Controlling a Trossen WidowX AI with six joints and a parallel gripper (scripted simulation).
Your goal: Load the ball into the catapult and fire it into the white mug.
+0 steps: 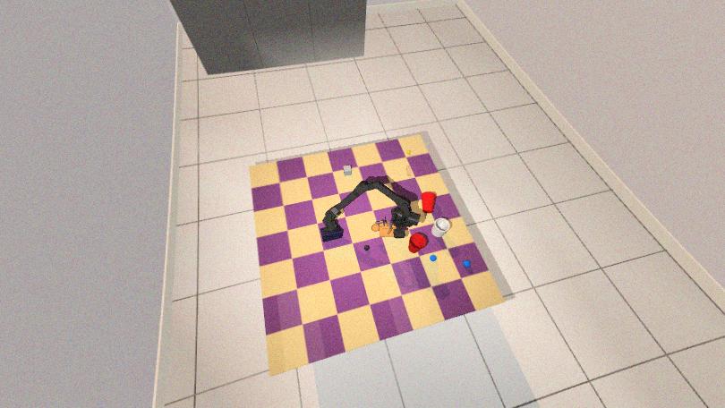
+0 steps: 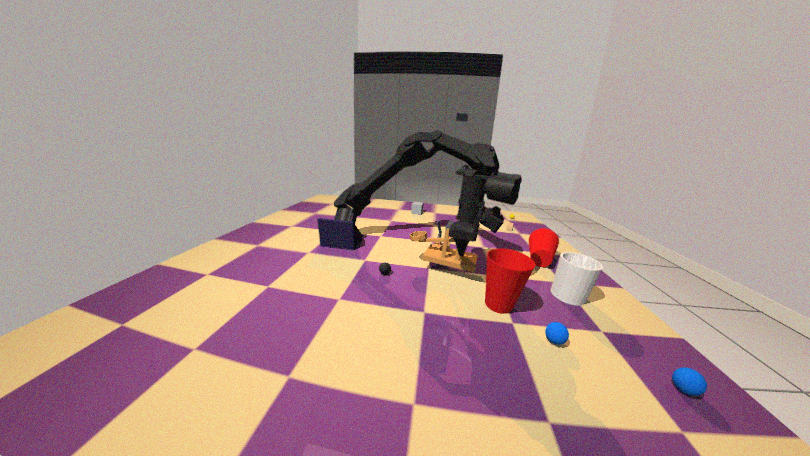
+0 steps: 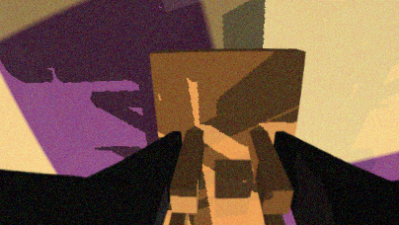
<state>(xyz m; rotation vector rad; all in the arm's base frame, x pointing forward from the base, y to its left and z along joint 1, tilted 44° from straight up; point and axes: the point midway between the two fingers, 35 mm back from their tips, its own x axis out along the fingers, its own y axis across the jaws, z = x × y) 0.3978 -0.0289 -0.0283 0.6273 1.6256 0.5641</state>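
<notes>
From where I stand, leftmost is one black ball (image 1: 366,247) (image 2: 385,269), off the catapult; then one grey cube (image 1: 347,170) (image 2: 417,209). Next, one catapult (image 1: 386,231) (image 2: 453,260) (image 3: 173,69), its frame pinched in the claw (image 1: 399,233) (image 2: 461,252) (image 3: 227,139); its spoon end points leftward to the arm's base (image 1: 332,233) (image 2: 338,234), its long axis running roughly toward the mug. Rightward come two red cups (image 1: 417,242) (image 2: 506,283), one white mug (image 1: 440,227) (image 2: 574,280) beyond the claw, and two blue balls (image 1: 466,264) (image 2: 689,381). I'd guess a slight turn finishes the aim.
</notes>
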